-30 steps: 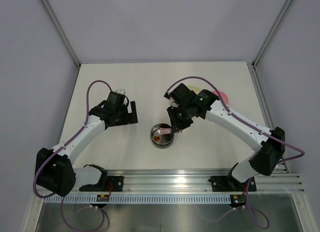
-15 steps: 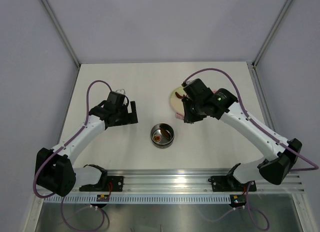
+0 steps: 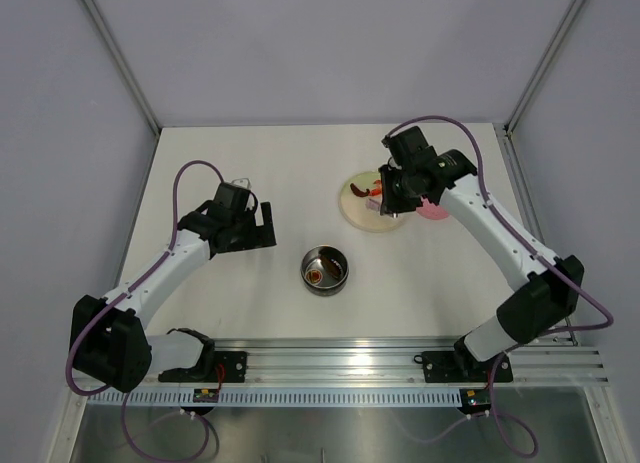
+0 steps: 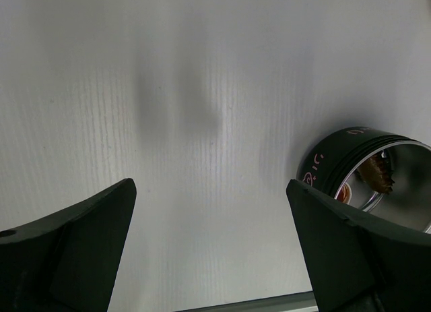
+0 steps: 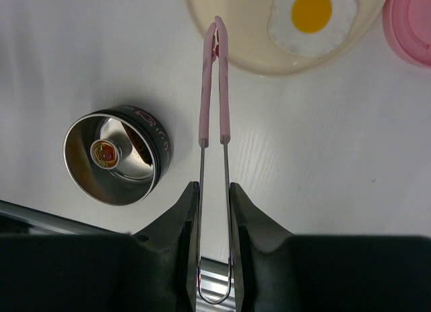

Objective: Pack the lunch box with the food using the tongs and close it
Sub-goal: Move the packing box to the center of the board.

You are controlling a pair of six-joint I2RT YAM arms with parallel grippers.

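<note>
The right gripper [image 5: 214,191] was squeezing the tongs [image 5: 214,116] near their joined end. The pink tips of the tongs were pressed together and sat over the edge of the cream plate [image 5: 249,30]; the fried egg [image 5: 312,15] lay on that plate, a little to one side of the tips; seen from above, the dark red sausage [image 3: 358,191] lay on the plate too. The pink lid [image 5: 412,25] lay on the table [image 5: 323,164] just beside the plate; the shiny bowl [image 5: 81,174] stood apart from the plate, nearer the arms, open at the top, with a small round brown piece [image 5: 104,151] inside. The left gripper [image 4: 209,191] hung wide open above the table, holding nothing; the bowl was off to its side.
</note>
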